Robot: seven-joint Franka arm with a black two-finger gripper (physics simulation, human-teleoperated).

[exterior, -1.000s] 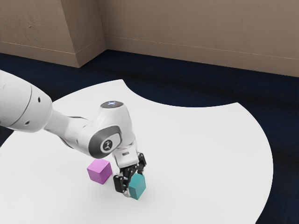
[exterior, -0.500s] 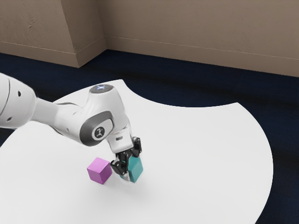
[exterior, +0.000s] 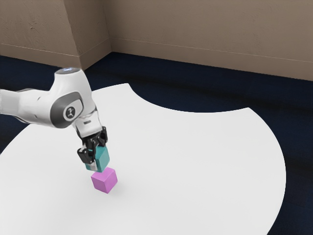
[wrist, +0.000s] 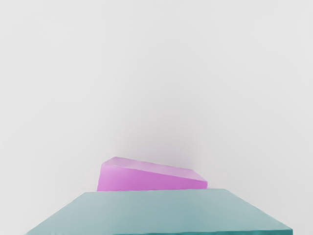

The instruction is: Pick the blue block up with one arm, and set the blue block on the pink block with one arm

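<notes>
Your arm [exterior: 34, 105] comes in from the exterior view's left, wrist angled down. Your gripper [exterior: 94, 152] points downward, fingers clamped on the blue block [exterior: 101, 157] from two sides.

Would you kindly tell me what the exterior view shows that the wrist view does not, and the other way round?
Exterior view: the white robot arm, its black two-finger gripper shut on the teal-blue cube and raised off the white table, plus the dark blue carpet and beige walls.
Wrist view: the held cube up close, with the pink cube jutting past its far edge, so apparently not squarely beneath it.
Both: the two cubes and the white tabletop.
</notes>
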